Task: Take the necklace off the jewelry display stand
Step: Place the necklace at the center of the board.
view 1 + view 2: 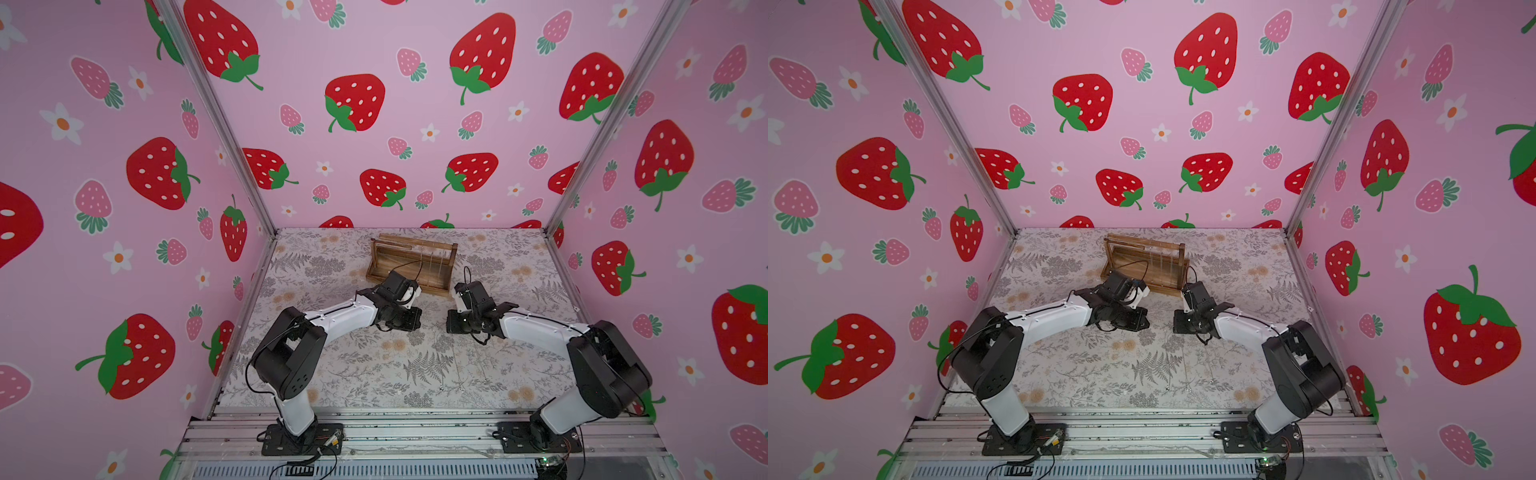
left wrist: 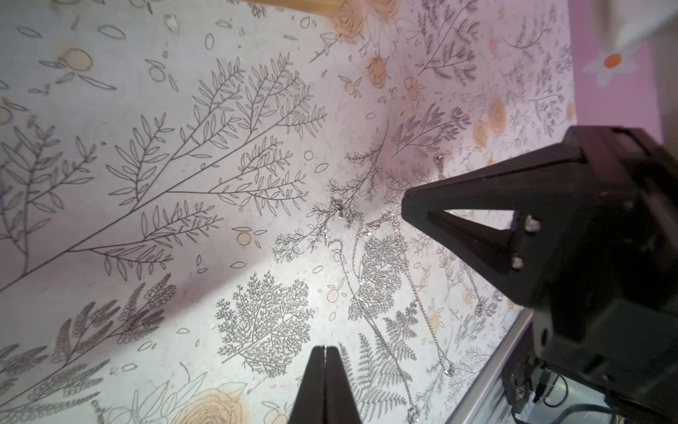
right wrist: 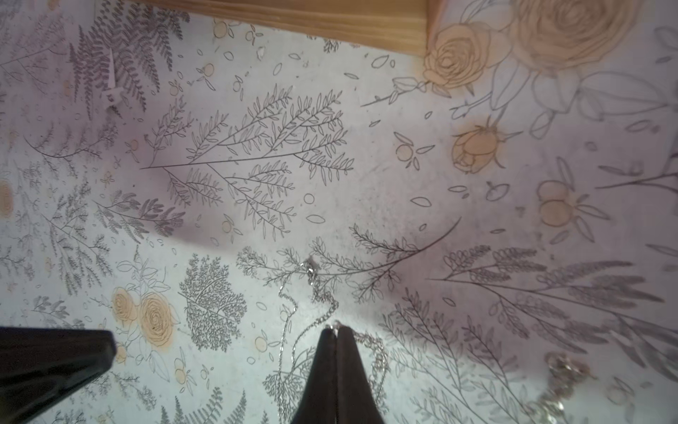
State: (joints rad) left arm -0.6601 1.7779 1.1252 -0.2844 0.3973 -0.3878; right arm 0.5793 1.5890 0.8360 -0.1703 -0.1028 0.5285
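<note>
Strawberry-print walls, floral surface (image 1: 374,374). Jewelry display stand (image 1: 411,266) sits at the back, angled, with faint hanging strands (image 1: 432,262) on its top bar, too fine to count. Necklace (image 3: 316,290) lies loose on the surface in front of the stand, between both arms, with other chains (image 2: 422,315) beside it.

Handling guess: near weightless, limp, slippery, tangles and snags easily. Pinch near the clasp or a bunched section, lift slow.

Look: thin silver chain, small clasp.

Left hand (image 2: 325,348) is pinched shut, empty. Right hand (image 3: 336,331) is shut too, tips right on a link. Can't tell if it's gripped.
</note>
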